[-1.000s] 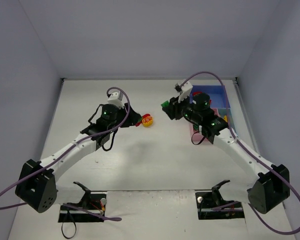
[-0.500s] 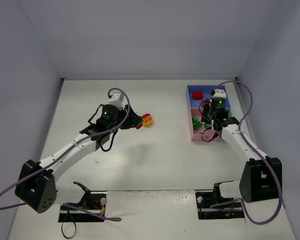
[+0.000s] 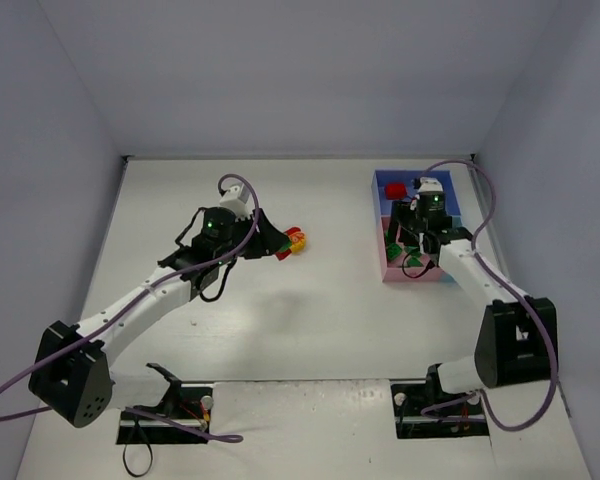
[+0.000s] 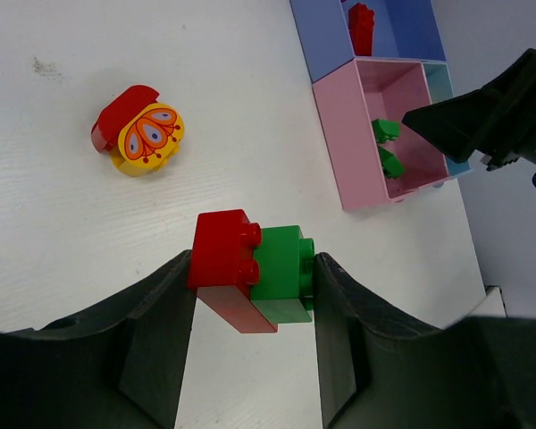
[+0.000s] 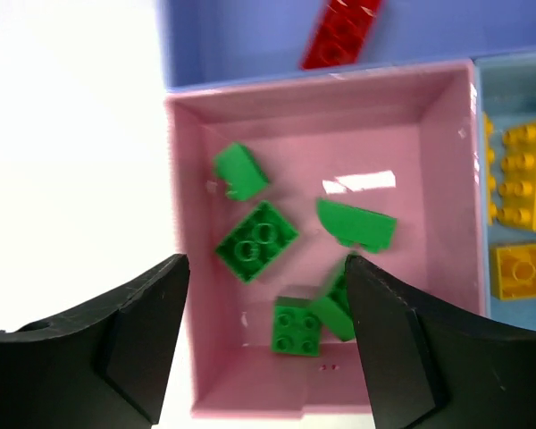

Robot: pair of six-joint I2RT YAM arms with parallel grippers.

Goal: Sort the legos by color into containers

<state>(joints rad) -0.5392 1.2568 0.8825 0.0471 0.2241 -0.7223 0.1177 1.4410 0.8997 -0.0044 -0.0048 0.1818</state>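
Legos (image 4: 253,268) on the move: the left fingers (image 4: 156,322) are clamped on a joined pair, one red brick (image 4: 221,255) and one green brick (image 4: 284,268), above the counter (image 4: 71,223), well apart from the tray. Nearby lies one red-and-yellow piece (image 4: 141,134). The right fingers (image 5: 143,340) hang released over the pink compartment (image 5: 402,152), gripping nothing. Five green bricks (image 5: 256,239) lie inside, at least two red bricks (image 5: 342,31) in the blue compartment (image 5: 232,36), and at least two yellow bricks (image 5: 521,268) in the light-blue compartment (image 5: 509,80).

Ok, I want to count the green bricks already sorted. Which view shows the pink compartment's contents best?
The right wrist view: it looks straight down into the pink compartment, its green bricks in plain sight. The left wrist view shows two, small and oblique; in the top view the right arm partly covers them.
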